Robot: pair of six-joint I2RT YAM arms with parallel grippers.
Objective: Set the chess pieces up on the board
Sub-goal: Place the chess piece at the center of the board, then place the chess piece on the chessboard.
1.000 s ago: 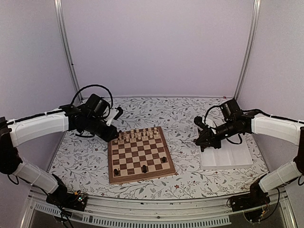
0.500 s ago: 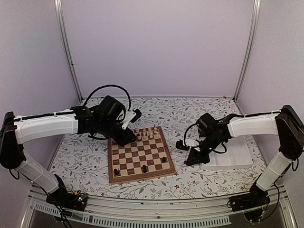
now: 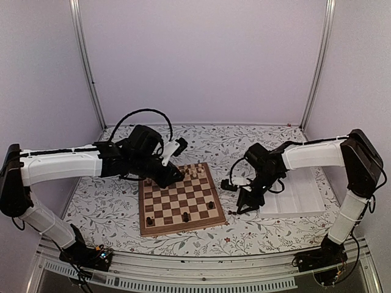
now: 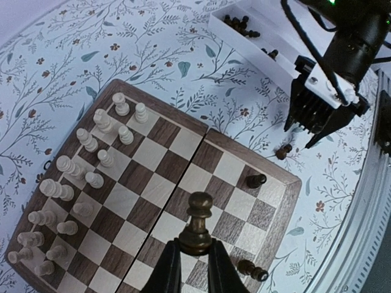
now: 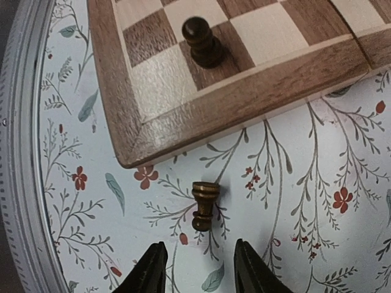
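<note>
A dark brown, round-headed piece is clamped in the left gripper above the board, its base hidden by the fingers, while another dark piece is seen toppled on the floral cloth beside the board's near right corner, under the parted right gripper

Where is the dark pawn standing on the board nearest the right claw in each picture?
Top external: the small dark brown wooden pawn stands by the right edge of the checked wooden chessboard.
Left wrist: right of middle, near the board's corner.
Right wrist: top middle, one square from the corner.
Shared landmark: that light wood board corner.
</note>
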